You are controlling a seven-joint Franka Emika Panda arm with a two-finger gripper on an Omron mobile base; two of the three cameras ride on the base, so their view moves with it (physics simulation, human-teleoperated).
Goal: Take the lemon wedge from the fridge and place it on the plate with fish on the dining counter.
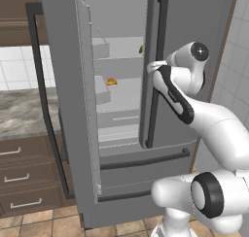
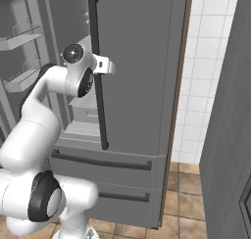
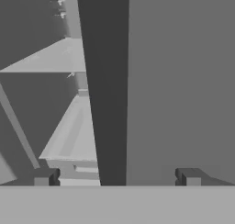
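Observation:
The fridge [image 1: 121,173] stands with its left door [image 1: 63,110] swung open and its right door [image 2: 142,86] shut. Deep on an upper shelf, close to the right door's edge, lies the lemon wedge [image 1: 141,49], a tiny green speck. My gripper [image 3: 118,178] is open at the right door. The long dark handle [image 3: 108,103] runs between its two wide-apart fingertips [image 3: 46,177], which do not touch it. My hand [image 2: 105,65] is at the upper part of that handle [image 2: 98,86]. The plate and the fish are out of view.
A small orange-yellow lump [image 1: 111,81] sits on a lower shelf. Door bins [image 2: 22,39] line the open left door. Left of the fridge are a marbled stone counter top [image 1: 19,110] and brown drawers [image 1: 24,177]; whether it is the dining counter I cannot tell. A tiled wall [image 2: 206,76] lies to the right.

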